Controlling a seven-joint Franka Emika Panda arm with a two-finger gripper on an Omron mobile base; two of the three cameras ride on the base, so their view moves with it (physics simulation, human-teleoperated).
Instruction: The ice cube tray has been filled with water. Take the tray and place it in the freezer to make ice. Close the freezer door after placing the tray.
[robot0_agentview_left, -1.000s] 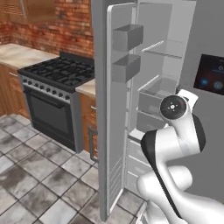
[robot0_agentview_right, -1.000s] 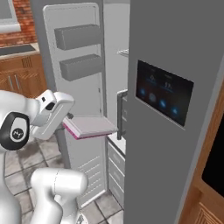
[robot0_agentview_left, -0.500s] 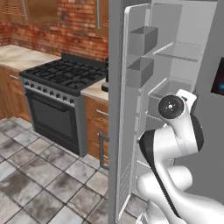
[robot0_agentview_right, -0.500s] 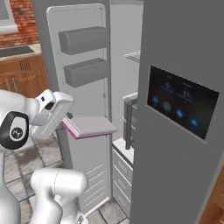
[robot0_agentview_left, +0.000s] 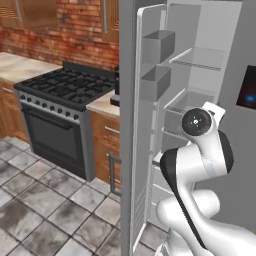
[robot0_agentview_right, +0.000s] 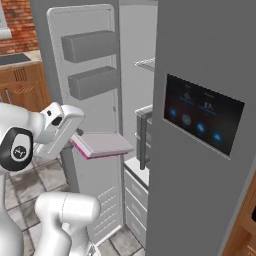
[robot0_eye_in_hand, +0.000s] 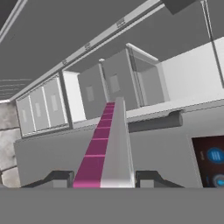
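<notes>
So I'd call this roughly the halfway mark: the ice cube tray (robot0_agentview_right: 102, 145) is already picked up, clamped by its near end in the gripper (robot0_eye_in_hand: 103, 178), and it sticks out level toward the gap of the open freezer (robot0_agentview_right: 137, 100), just in front of the compartment and not yet on anything inside. From the hand view the tray runs straight away from the fingers, pink along one side, pointing at the pale drawers and shelves in there (can't tell which shelf it's meant for). Still left, as far as I can judge: slide it in, set it flat on a shelf, let go, pull the arm out, then swing the freezer door (robot0_agentview_left: 145, 125) shut. That door stands wide open with its two grey bins (robot0_agentview_right: 90, 45) on the inner face, right beside the arm. The other door carries the black panel with blue lights (robot0_agentview_right: 202, 117) and is closed. Room-wise it's a brick-walled kitchen with a black gas range (robot0_agentview_left: 65, 100) off to the left, wooden cabinets (robot0_agentview_left: 105, 145) next to it, a light countertop (robot0_agentview_left: 22, 65), and grey stone floor tiles (robot0_agentview_left: 40, 200).
</notes>
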